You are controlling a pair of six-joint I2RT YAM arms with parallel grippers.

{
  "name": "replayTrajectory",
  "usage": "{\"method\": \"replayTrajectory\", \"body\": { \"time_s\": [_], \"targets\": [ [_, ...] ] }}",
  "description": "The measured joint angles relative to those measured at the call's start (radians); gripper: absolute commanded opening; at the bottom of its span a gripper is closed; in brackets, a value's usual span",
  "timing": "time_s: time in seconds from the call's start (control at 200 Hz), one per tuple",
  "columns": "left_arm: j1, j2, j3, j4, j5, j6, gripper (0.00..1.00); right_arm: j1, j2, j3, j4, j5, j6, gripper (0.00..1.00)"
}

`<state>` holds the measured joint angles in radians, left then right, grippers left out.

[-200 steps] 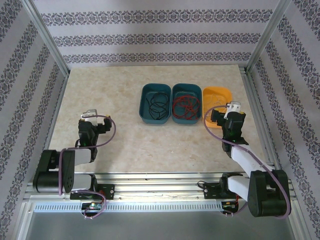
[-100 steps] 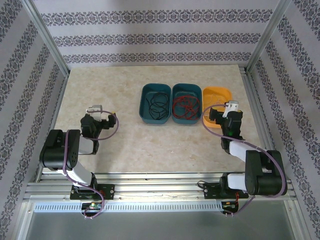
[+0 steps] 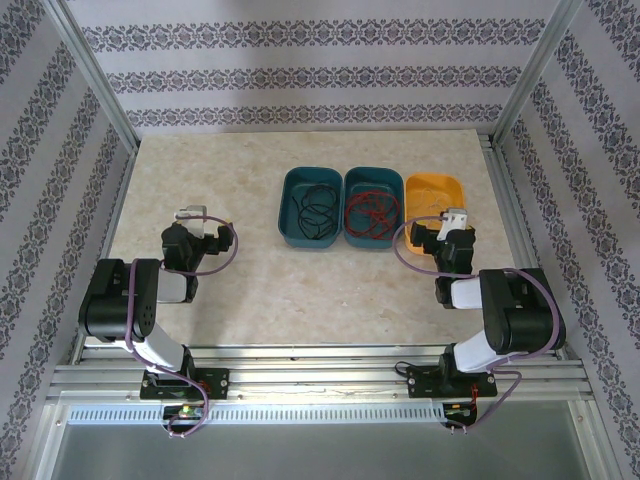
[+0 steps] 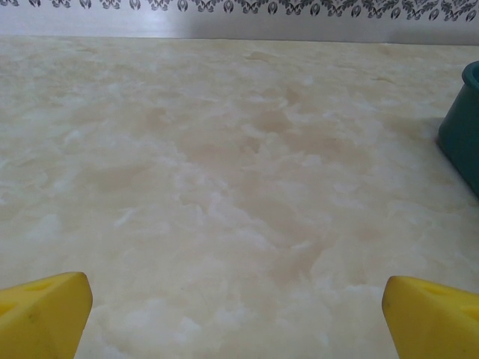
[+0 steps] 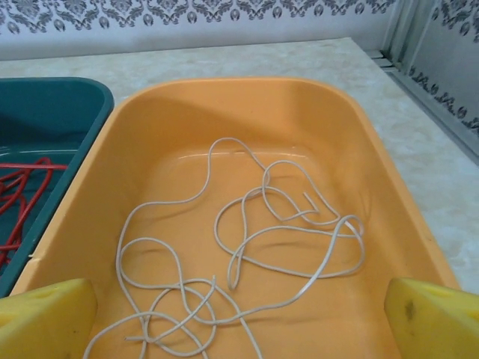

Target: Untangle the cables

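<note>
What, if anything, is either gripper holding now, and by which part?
Nothing is held. The left gripper is open over the table; the right gripper is open near the white cable lying loose in the orange bin.

The top camera looks down from behind on the whole counter (image 3: 250, 280). The camera on the left gripper (image 4: 236, 314) skims low over the counter toward the back wall (image 4: 239, 19), with a teal bin (image 4: 465, 112) at right. That on the right gripper (image 5: 239, 314) peers closely into the orange bin (image 5: 247, 112), which the top view shares.
</note>
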<state>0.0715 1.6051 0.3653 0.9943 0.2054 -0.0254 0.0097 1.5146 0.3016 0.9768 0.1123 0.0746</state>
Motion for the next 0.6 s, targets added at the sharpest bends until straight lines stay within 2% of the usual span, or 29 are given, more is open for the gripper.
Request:
{"method": "replayTrajectory", "body": {
  "time_s": [0.16,0.335,0.6],
  "targets": [
    [0.0,0.0,-0.011,-0.001,0.0,0.0,0.99,0.034,0.0,0.018,0.0,0.064,-0.003,0.98],
    [0.0,0.0,-0.011,-0.005,0.005,0.004,0.99,-0.002,0.009,0.05,-0.023,-0.054,-0.023,0.98],
    [0.0,0.0,-0.009,-0.01,0.006,0.008,0.99,-0.007,0.01,0.055,-0.023,-0.107,-0.026,0.98]
  ]
}}
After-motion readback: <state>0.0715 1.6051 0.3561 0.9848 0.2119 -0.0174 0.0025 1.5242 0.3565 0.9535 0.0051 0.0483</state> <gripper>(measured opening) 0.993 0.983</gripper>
